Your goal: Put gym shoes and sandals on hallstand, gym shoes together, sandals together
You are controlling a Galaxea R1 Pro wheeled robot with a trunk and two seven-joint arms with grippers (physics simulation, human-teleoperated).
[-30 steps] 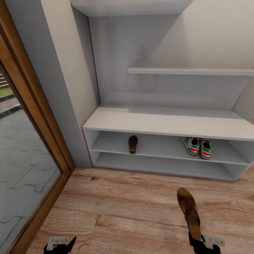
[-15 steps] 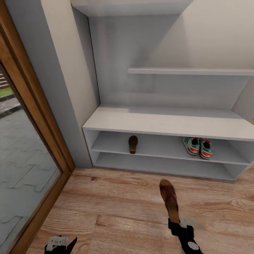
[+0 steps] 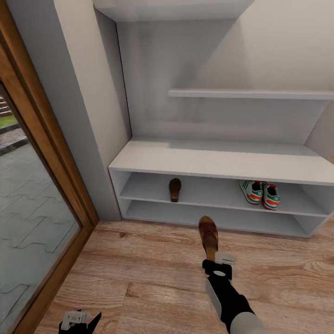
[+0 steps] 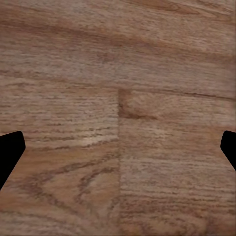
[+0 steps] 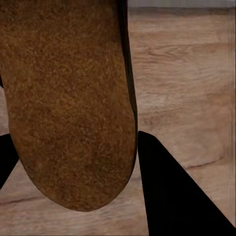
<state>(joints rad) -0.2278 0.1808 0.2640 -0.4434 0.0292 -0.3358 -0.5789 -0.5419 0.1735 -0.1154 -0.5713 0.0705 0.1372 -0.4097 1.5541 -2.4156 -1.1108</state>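
Right tool (image 3: 214, 260) clamped on heel of second sandal (image 3: 208, 233), toe pointed at the hallstand (image 3: 218, 162), presumably to slide it onto the upper shelf row beside its mate (image 3: 175, 189). Gym shoes (image 3: 260, 193) paired at right of same row. Left tool (image 3: 80, 320) spread wide, idle over corridor floor (image 3: 139, 273). Versus earlier frames: right arm has carried the sandal forward and leftward, nearer the rack

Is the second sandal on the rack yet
No. The right end effector holds it over the floor, short of the rack.
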